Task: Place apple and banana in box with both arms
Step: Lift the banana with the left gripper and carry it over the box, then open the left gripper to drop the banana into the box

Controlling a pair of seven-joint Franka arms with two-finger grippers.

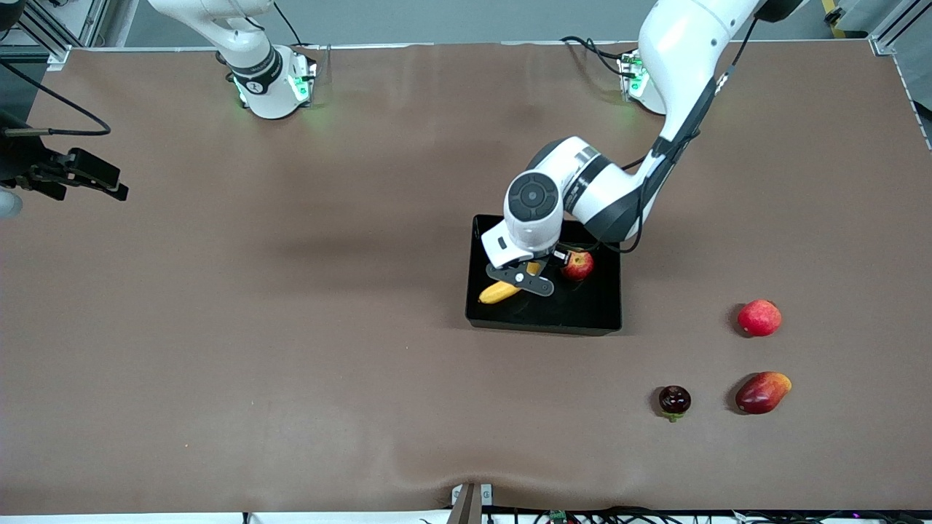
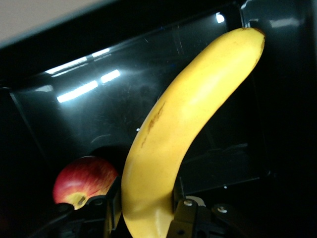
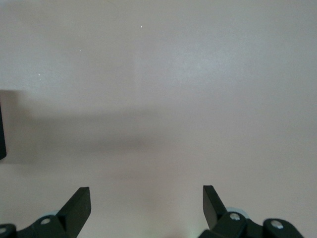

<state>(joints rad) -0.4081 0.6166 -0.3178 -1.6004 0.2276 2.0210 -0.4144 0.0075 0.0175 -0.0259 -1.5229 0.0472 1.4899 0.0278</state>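
The black box (image 1: 542,324) lies mid-table. The apple (image 1: 577,266) rests inside it, toward the left arm's end. My left gripper (image 1: 528,280) is above the box and shut on the banana (image 1: 499,292), whose free end hangs over the box floor. In the left wrist view the fingers of my left gripper (image 2: 146,191) press both sides of the banana (image 2: 193,109), with the apple (image 2: 81,181) beside one finger on the glossy box floor (image 2: 99,114). My right gripper (image 1: 109,182) waits, open and empty, over bare table at the right arm's end; it also shows in the right wrist view (image 3: 146,196).
Three other fruits lie toward the left arm's end, nearer the front camera than the box: a pinkish-red round fruit (image 1: 759,318), a red-orange mango-like fruit (image 1: 762,392) and a small dark fruit (image 1: 674,400).
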